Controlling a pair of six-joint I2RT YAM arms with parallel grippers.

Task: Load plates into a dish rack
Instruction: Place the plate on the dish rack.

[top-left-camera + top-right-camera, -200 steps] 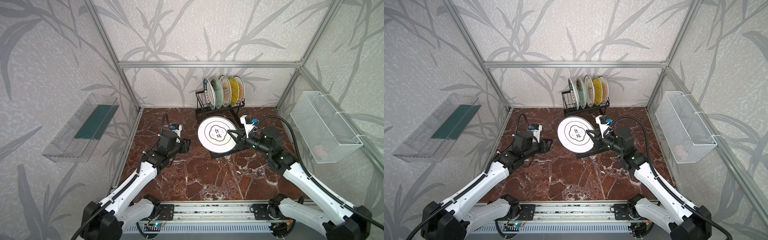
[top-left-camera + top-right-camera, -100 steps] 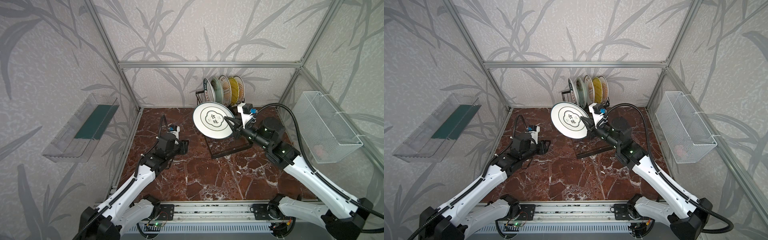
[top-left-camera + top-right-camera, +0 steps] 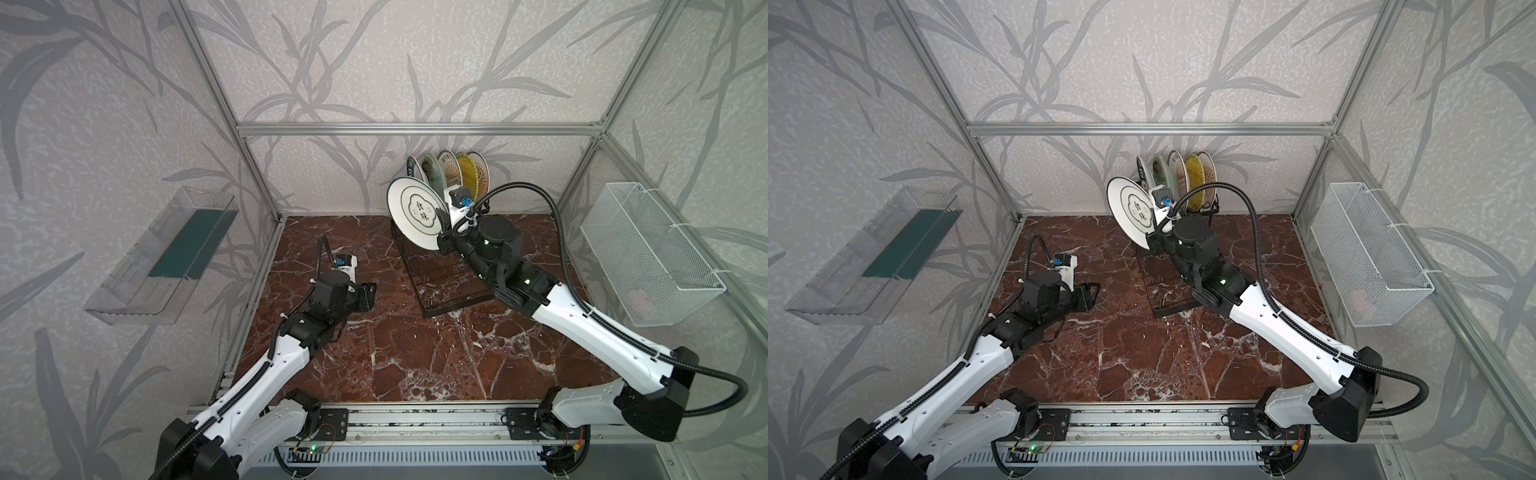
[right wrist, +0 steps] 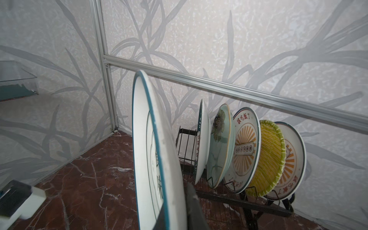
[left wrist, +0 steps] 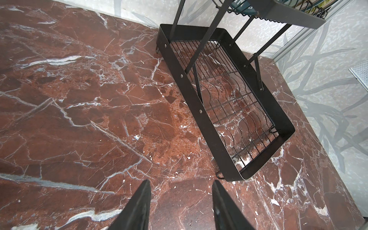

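The right gripper [image 3: 443, 244] is closed on the lower rim of the white plate with ringed emblem [image 3: 417, 216]. It holds the plate on edge, a little tilted, above the flat base of the dish rack [image 5: 199, 119]. Just behind it, five plates [image 4: 245, 151] stand in the upright slots. The left gripper [image 5: 181, 182] has its jaws apart with nothing between them, low over the marble table [image 3: 415, 353], near the rack's front corner.

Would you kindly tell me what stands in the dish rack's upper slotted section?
Five plates stand on edge: a lettered-rim plate, mint flower plate, sunburst plate, yellow striped plate and second sunburst plate. The emblem plate in the right gripper covers part of the dish rack.
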